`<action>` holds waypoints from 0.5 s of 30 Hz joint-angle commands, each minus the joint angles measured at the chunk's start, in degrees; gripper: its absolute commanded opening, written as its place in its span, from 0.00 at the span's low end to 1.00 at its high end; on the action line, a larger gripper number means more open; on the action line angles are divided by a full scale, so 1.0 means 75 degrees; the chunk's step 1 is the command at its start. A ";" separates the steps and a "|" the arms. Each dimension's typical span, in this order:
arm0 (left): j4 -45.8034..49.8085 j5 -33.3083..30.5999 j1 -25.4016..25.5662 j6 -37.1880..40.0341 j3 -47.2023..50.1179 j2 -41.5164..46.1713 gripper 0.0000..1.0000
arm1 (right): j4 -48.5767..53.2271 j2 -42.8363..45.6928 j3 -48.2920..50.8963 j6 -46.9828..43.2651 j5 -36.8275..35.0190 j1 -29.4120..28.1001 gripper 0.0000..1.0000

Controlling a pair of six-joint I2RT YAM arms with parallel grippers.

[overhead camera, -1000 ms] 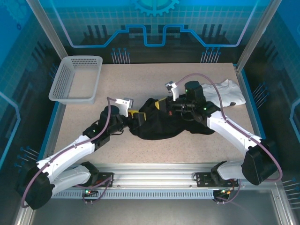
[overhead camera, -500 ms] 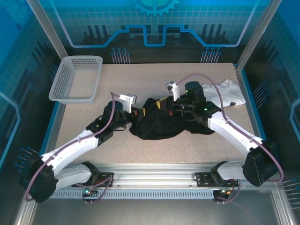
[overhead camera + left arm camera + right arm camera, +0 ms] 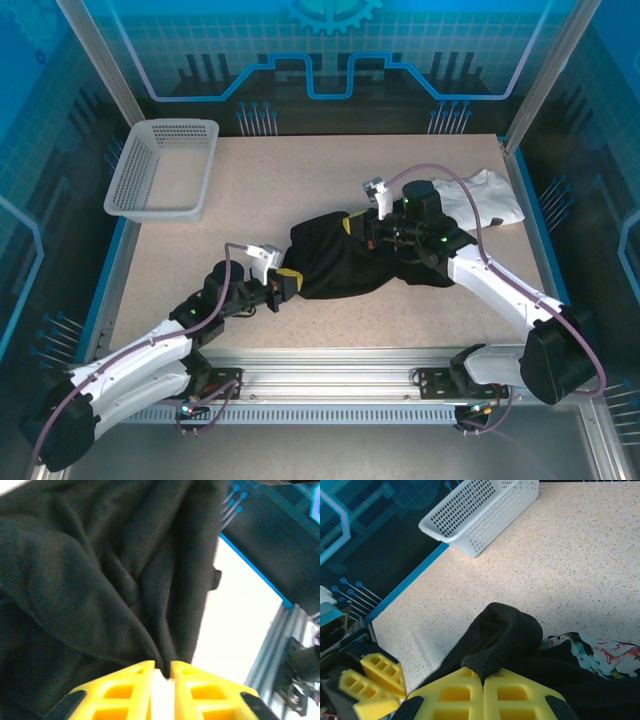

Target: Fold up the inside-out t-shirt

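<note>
The inside-out t-shirt point(image 3: 345, 262) lies bunched and black at the middle of the table. A strip of its floral print point(image 3: 600, 652) peeks out in the right wrist view. My left gripper point(image 3: 287, 285) sits at the shirt's near-left corner, and the left wrist view has black cloth point(image 3: 100, 580) pinched between its yellow tips point(image 3: 167, 671). At the shirt's far edge, my right gripper point(image 3: 362, 230) is shut on a raised fold of black cloth point(image 3: 510, 630), its fingers meeting point(image 3: 483, 676).
A white mesh basket point(image 3: 165, 170) stands at the far left of the table, also seen from the right wrist point(image 3: 480, 510). A smaller white garment point(image 3: 488, 198) lies at the far right, behind the right arm. Metal frame rails run along the near edge.
My left gripper closed on the shirt's left edge, then drew back toward the near-left, pulling that corner with it. The right gripper shifted slightly right, still gripping its fold.
</note>
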State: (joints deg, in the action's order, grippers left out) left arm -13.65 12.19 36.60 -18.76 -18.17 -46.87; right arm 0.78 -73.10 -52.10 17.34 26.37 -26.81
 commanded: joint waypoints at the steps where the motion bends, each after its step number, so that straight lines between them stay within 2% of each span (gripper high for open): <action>1: 0.0059 0.0327 0.0088 0.0573 -0.0242 -0.0179 0.30 | -0.0031 0.0106 0.0182 -0.0810 0.0495 0.0062 0.00; 3: 0.0002 -0.0002 0.0089 0.0502 -0.0323 -0.0153 0.39 | 0.0343 0.0245 0.0407 -0.1095 0.0473 0.0062 0.00; 7: 0.0204 -0.0888 0.0084 0.0390 -0.0735 -0.0376 0.43 | 0.0845 0.0672 0.0826 -0.1337 0.0171 0.0070 0.00; 15: 0.1274 -0.0409 0.0264 0.0888 -0.2492 -0.2587 0.47 | 0.0932 0.1098 0.1072 -0.1246 -0.0041 0.0117 0.00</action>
State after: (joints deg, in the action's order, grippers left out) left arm -8.91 8.64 37.39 -15.38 -32.93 -61.89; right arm 6.92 -66.13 -44.23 9.02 26.94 -26.65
